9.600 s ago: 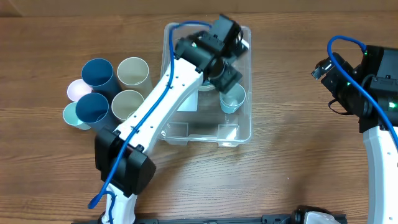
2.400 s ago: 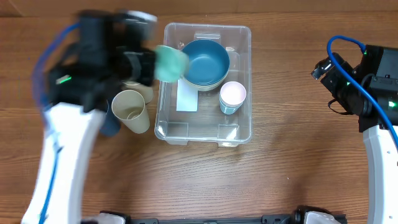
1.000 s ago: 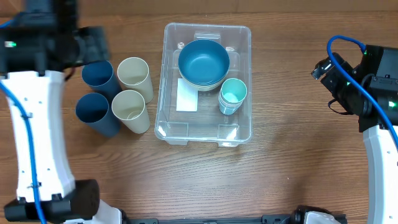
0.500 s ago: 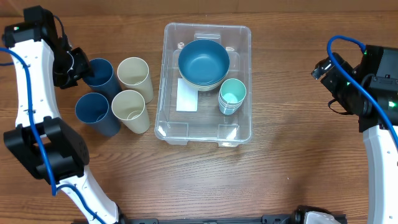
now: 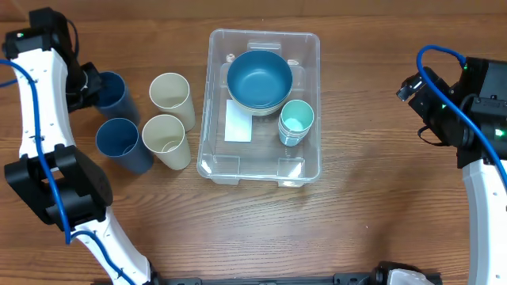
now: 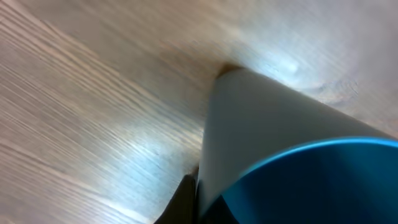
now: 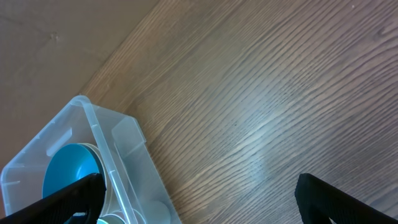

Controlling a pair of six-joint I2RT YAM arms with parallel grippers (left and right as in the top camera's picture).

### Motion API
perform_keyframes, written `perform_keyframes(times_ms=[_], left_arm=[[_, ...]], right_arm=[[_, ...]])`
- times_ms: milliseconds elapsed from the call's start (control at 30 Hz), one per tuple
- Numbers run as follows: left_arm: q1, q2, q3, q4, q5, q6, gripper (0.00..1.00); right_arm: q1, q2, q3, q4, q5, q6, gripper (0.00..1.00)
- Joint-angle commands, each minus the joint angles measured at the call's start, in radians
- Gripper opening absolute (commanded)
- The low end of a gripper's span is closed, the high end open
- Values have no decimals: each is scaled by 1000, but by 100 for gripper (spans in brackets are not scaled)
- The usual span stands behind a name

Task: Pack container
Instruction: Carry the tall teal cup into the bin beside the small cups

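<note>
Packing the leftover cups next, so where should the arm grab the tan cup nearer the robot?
The tan cup stands upright, mouth open. Probably best to come straight down and pinch its rim on the near side, jaws astride the wall; a blue cup and the other tan cup crowd its left and far sides.

Even bright light; left wrist view blurred, glare-washed.

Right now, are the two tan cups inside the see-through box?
No, the far tan cup and the near tan cup both stand on the table, left of the container.
</note>
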State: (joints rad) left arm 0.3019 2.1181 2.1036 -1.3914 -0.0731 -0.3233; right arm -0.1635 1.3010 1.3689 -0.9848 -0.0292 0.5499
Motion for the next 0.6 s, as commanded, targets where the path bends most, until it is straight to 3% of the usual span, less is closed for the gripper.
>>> perform_keyframes(times_ms=[0,133,267,400,567], left_arm=[[-25,-202,192,-4,30,44,4],[-172,-385,324,-1,49,137,4],[-379,-473,336,-29,109,238,4],[-580,-442,318,-140,135,272,4],[-687,-325,298,-248,138,272,4]], right_arm=[[-2,1,11,6,1,5,100],[-2,1,11,6,1,5,100],[-2,1,11,6,1,5,100],[-2,1,11,6,1,5,100],[-2,1,12,6,1,5,100]])
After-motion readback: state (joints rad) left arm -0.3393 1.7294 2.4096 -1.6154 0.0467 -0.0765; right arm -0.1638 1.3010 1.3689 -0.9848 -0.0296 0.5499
